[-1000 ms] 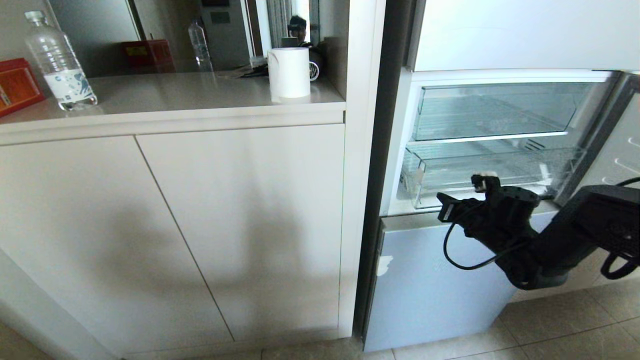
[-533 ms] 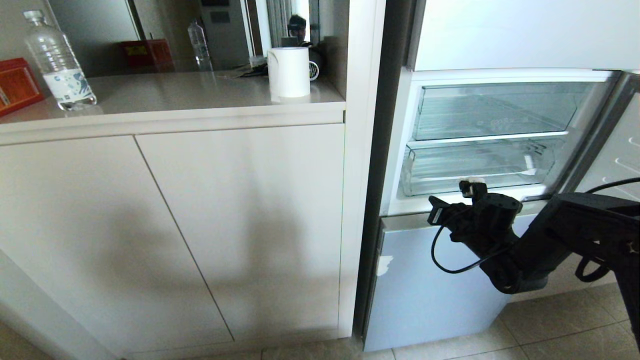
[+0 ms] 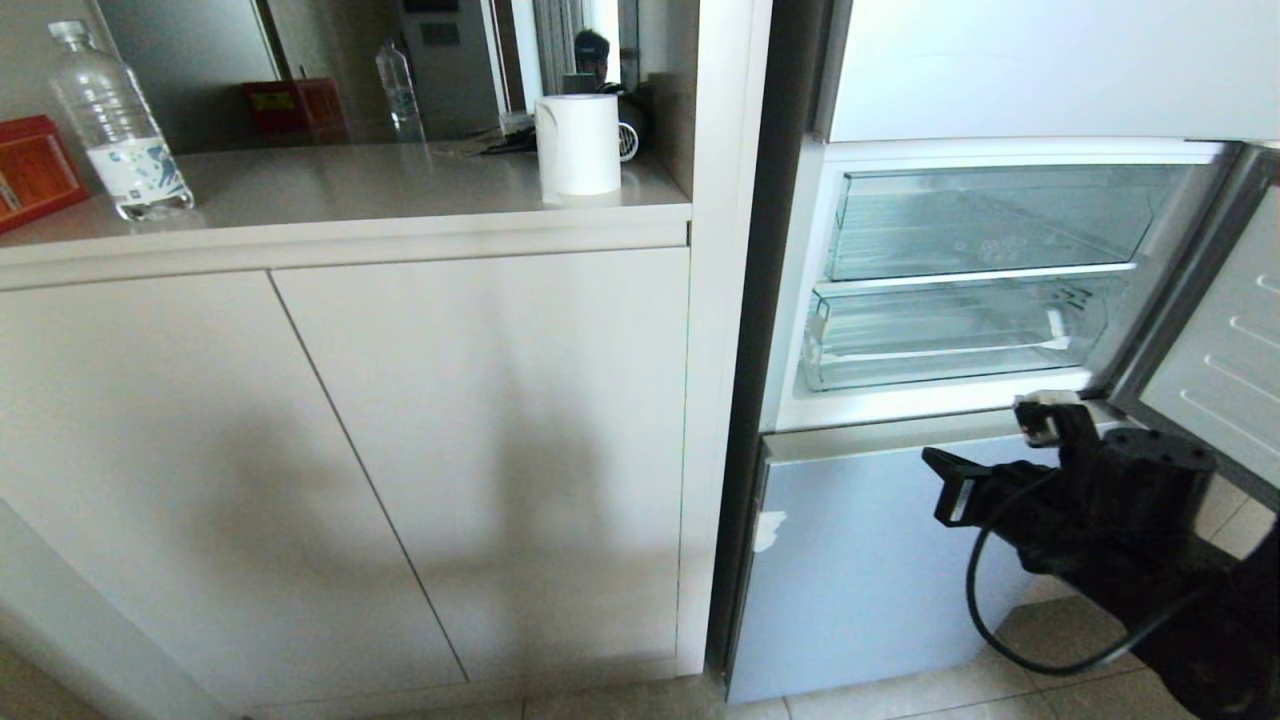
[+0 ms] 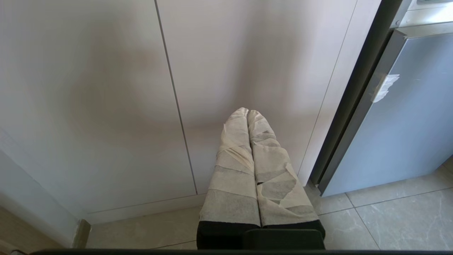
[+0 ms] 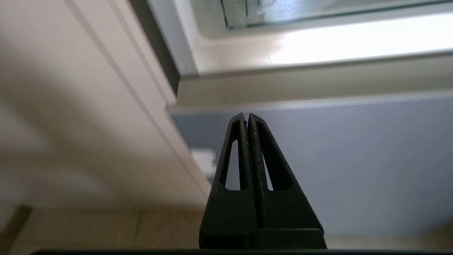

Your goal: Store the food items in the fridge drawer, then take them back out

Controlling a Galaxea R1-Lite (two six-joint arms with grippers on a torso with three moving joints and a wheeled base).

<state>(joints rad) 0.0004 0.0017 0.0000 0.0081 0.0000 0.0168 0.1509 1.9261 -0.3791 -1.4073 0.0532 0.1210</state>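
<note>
Right claw (image 5: pixel 248 118) is pressed fully shut with nothing between its black fingers, and it hangs in front of the closed blue-grey lower fridge door (image 3: pixel 860 560), just below the sill of the open compartment. In the head view the right arm comes in from the lower right corner, a black cable looping under its wrist. Left claw (image 4: pixel 247 115), its fingers wrapped in pale tape, is also closed tight on nothing; it faces the cream cabinet doors (image 4: pixel 170 88), well above the tiled floor (image 4: pixel 385 219).

Above the right claw, the fridge drawer (image 3: pixel 950 335) sits pushed in beneath the taller clear drawer (image 3: pixel 985 220); both look empty through their clear walls. The red and orange-red food items cannot be seen in any view. The open fridge door (image 3: pixel 1215 365) stands at the right edge of the compartment.

To the left, the worktop (image 3: pixel 340 190) carries a water bottle (image 3: pixel 115 125), a red box (image 3: pixel 35 170) at the edge of the picture, and a white mug (image 3: pixel 578 145).
</note>
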